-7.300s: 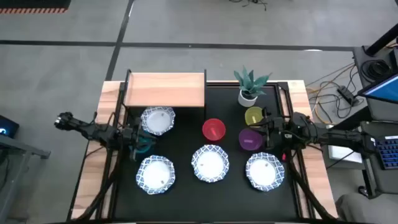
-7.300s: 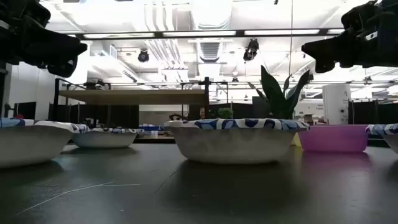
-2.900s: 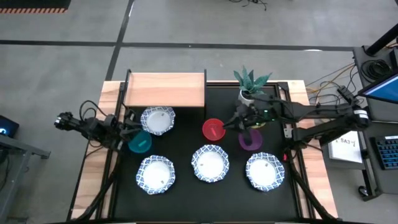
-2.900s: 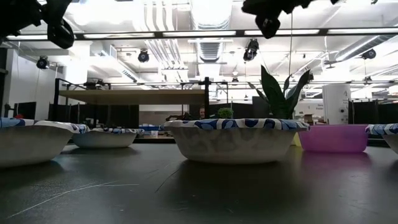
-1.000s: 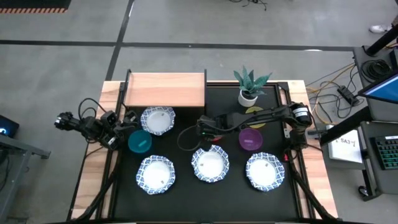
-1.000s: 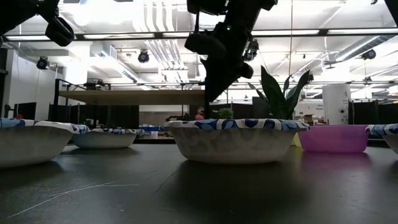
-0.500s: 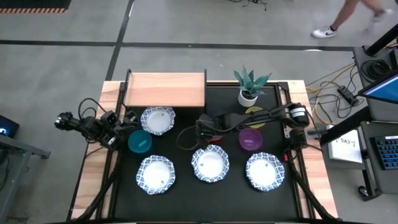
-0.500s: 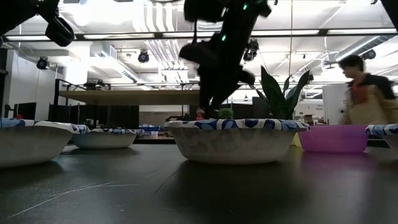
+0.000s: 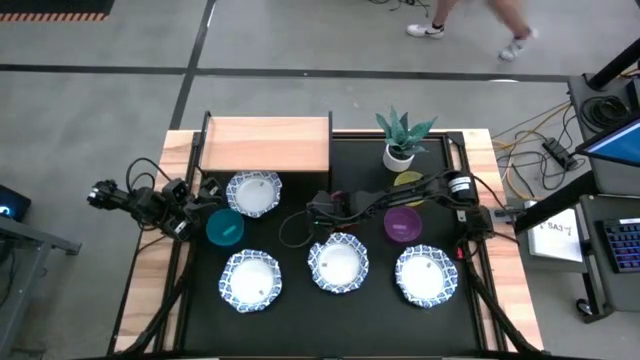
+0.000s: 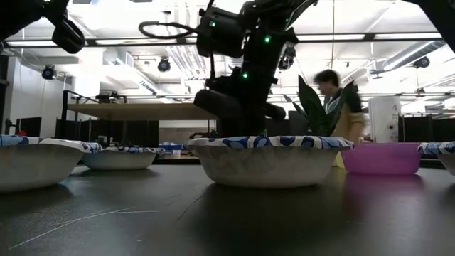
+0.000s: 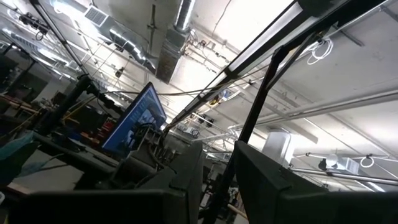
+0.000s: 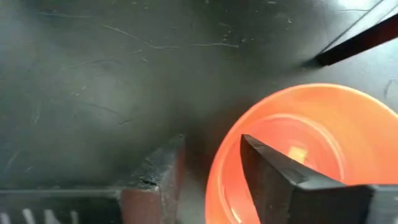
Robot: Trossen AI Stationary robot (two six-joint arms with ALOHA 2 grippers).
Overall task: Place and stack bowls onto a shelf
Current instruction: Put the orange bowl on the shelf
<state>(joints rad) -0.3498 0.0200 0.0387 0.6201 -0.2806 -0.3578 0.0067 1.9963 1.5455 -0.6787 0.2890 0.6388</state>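
High view: right gripper [image 9: 322,209] hides the red bowl at table centre; the shelf [image 9: 266,145], at 11 o'clock, is bare.

Right wrist view: red bowl [image 12: 292,149] empty, its rim between parted fingers [image 12: 277,171].

Left gripper: fingers' state cannot be told.

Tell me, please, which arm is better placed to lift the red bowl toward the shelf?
The right. Its gripper already straddles the red bowl's rim, one finger inside and one outside, jaws still apart. The left gripper waits at the table's left edge, off to one side of the shelf.
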